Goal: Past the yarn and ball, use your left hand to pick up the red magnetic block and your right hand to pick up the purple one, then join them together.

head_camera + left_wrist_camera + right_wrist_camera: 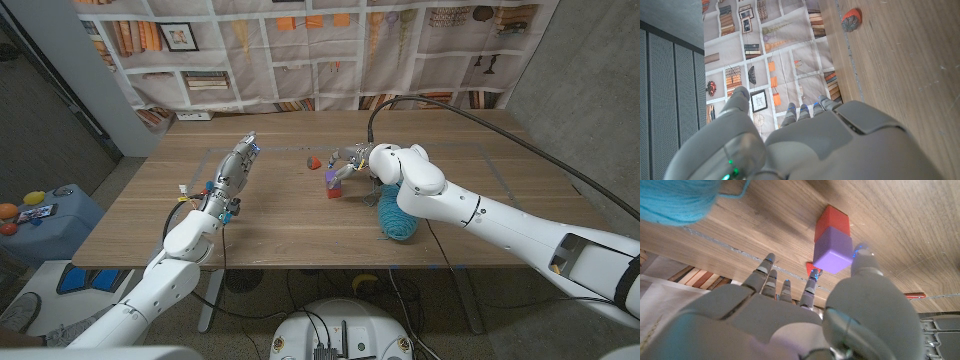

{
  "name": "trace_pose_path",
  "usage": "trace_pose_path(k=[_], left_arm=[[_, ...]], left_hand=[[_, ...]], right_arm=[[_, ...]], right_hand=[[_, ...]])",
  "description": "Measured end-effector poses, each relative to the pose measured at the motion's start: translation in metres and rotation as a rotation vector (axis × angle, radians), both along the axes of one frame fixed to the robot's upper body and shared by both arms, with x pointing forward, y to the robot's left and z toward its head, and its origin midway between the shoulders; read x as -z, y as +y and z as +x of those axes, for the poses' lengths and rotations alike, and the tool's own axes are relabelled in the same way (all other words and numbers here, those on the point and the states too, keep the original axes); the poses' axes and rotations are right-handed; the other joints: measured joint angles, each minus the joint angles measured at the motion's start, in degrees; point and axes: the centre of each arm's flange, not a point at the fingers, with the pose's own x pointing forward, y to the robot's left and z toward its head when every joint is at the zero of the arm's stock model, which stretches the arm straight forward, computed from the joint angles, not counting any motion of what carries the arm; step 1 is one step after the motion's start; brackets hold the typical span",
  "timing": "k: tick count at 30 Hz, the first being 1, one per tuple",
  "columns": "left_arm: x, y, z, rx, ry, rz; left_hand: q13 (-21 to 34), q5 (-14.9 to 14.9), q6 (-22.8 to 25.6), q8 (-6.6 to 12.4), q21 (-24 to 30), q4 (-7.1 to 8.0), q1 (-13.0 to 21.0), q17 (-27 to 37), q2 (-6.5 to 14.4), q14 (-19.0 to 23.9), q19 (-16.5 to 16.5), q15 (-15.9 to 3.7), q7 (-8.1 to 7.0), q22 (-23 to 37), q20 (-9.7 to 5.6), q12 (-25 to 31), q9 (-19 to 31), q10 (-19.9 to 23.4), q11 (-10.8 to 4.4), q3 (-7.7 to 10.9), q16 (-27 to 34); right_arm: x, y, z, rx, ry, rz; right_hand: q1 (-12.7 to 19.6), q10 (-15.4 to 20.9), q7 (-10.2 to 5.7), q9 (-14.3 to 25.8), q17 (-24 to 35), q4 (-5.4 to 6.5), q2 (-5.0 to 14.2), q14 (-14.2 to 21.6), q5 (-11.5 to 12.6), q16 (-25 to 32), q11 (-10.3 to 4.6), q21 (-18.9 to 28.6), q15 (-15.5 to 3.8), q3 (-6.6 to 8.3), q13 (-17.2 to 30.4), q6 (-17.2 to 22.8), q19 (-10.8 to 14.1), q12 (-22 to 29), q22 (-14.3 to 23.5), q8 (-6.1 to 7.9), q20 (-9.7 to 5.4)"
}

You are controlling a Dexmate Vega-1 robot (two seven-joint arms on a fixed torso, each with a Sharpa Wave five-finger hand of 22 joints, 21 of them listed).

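At frame centre, the small purple cube block (832, 253) sits touching the small red cube block (831, 219). The right hand (352, 160) is open beside it. The left hand (234, 172) hovers with fingers spread, holding nothing.

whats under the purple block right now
The purple block sits stacked against the red block, the two touching face to face by the right hand. The joined faces are covered, but the seam between them can be seen.
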Motion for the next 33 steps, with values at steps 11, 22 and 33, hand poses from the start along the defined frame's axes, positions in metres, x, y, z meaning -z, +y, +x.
trace_pose_path(k=[11,22,33], left_arm=[[0.002,0.006,0.002,-0.011,-0.004,0.002],[-0.001,0.01,0.006,-0.013,-0.013,0.014],[-0.001,0.016,0.011,-0.009,-0.02,0.042]], left_hand=[[0.0,0.0,0.0,0.0,0.0,-0.23,-0.26,0.0,0.26,0.0,0.0,0.0,0.0,0.0,0.0,0.0,0.0,0.31,0.31,0.23,0.0],[0.0,0.0,-0.01,0.0,0.0,-0.23,-0.3,0.0,0.3,0.0,0.0,0.0,0.0,0.0,0.0,0.0,0.0,0.31,0.31,0.23,0.0],[0.0,0.0,0.31,0.0,0.0,-0.47,-0.53,0.0,0.53,0.0,0.0,0.0,-0.32,0.0,0.0,0.0,0.0,0.31,0.31,0.47,0.0]], right_arm=[[-0.003,-0.005,-0.002,-0.025,0.014,-0.007],[-0.007,-0.014,-0.002,-0.075,0.052,0.018],[-0.012,-0.028,-0.002,-0.152,0.078,0.109]], right_hand=[[-6.08,-5.55,2.07,0.42,0.53,2.01,-1.25,-4.42,2.95,-1.56,2.01,-0.22,1.94,-2.49,0.33,-7.75,-4.29,-0.22,0.0,-3.16,0.64],[-11.11,-7.44,4.35,0.27,0.79,3.83,-1.8,-8.09,4.53,-2.0,2.91,-0.22,3.04,-4.79,0.53,-12.43,-7.83,0.23,0.0,-5.89,1.65],[-14.2,-7.82,4.77,-0.35,1.05,5.06,-1.26,-8.65,5.34,-1.98,2.07,-0.44,2.53,-6.02,0.52,-14.44,-10.02,0.68,0.0,-7.66,0.61]])
